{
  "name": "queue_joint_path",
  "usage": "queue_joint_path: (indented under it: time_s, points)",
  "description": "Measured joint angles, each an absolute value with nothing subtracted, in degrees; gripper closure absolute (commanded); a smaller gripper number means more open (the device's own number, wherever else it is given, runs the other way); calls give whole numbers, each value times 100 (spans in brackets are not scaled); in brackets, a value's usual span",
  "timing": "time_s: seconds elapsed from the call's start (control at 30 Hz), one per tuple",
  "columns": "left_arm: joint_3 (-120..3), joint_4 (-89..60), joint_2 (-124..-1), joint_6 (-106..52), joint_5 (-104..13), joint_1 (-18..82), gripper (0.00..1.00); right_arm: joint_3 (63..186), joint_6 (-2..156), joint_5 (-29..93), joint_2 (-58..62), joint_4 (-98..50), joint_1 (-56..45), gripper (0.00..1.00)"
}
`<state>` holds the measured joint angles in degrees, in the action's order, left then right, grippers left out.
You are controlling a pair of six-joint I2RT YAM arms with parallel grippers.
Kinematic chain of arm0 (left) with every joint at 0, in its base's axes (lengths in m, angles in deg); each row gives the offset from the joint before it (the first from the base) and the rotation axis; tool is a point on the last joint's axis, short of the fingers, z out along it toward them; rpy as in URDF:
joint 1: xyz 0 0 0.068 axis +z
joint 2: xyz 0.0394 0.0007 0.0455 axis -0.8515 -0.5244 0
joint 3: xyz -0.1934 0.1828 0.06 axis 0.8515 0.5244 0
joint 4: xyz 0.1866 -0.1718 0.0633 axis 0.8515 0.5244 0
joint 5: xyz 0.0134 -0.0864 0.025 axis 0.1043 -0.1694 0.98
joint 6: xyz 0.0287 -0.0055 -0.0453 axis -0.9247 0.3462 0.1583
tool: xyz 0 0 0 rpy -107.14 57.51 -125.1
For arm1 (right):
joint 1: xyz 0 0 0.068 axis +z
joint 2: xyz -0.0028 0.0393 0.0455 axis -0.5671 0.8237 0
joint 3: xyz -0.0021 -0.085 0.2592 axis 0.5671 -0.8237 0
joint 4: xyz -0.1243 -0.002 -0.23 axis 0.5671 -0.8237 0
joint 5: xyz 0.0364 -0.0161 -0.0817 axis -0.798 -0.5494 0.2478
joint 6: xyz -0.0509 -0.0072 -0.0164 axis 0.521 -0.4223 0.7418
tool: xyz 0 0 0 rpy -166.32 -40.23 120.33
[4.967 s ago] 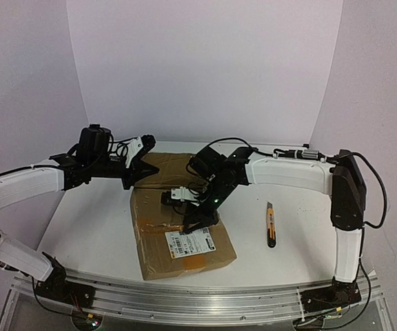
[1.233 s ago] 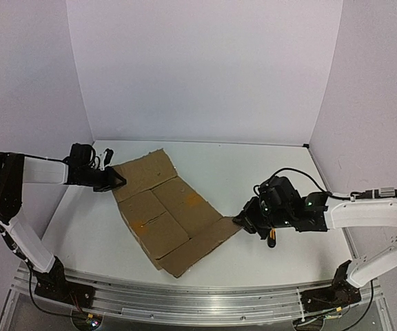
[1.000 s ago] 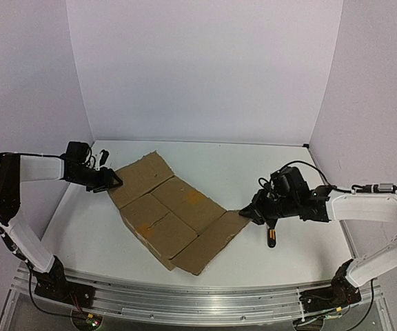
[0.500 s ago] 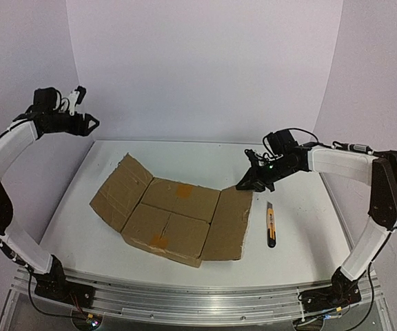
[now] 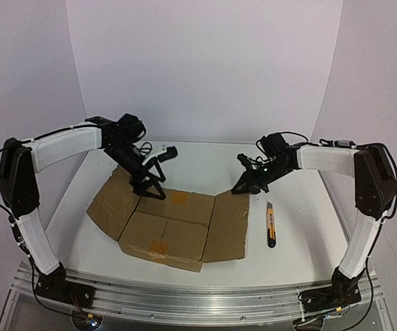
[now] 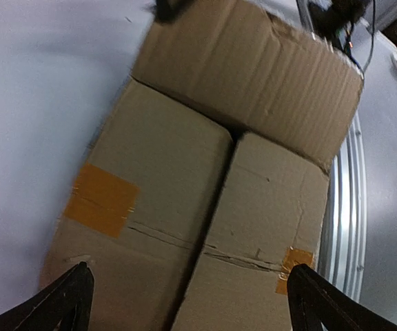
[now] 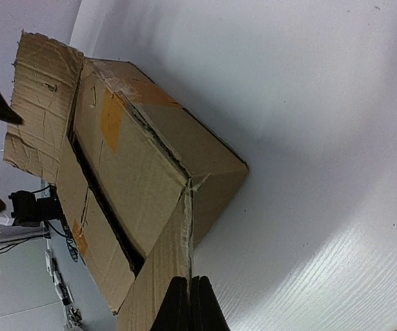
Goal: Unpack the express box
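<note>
The express box (image 5: 174, 224) lies in the middle of the table, brown cardboard with orange tape patches (image 6: 102, 200). Its two inner flaps are shut, with a dark seam (image 6: 212, 207) between them. The left outer flap (image 5: 112, 201) and the right outer flap (image 5: 227, 224) are folded outward. My left gripper (image 5: 150, 190) hovers open over the box's far left part, nothing between its fingers (image 6: 67, 303). My right gripper (image 5: 243, 187) is shut on the far corner of the right flap (image 7: 164, 276), pinching the cardboard's edge between its fingertips (image 7: 179, 303).
A yellow and black utility knife (image 5: 271, 225) lies on the white table to the right of the box. Purple walls close in the back and both sides. The metal rail (image 5: 185, 296) runs along the near edge.
My left arm has swung down from high at the left wall to just over the box, its jaws opening wider. My right gripper keeps hold of the right flap, slightly lower.
</note>
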<state>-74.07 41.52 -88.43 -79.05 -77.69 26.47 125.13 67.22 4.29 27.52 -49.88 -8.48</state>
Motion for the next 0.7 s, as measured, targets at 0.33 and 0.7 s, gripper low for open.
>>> queue_joint_path:
  time_s: [0.33,0.7]
  points:
    - [-7209,5074,-9301,-8710,-7352,2170,0,12622,7141,1373,2469,-4647,-234,100]
    - [-7062,4928,-9294,-9081,-6563,2160,1,12812,7744,1913,1965,-4380,78,100]
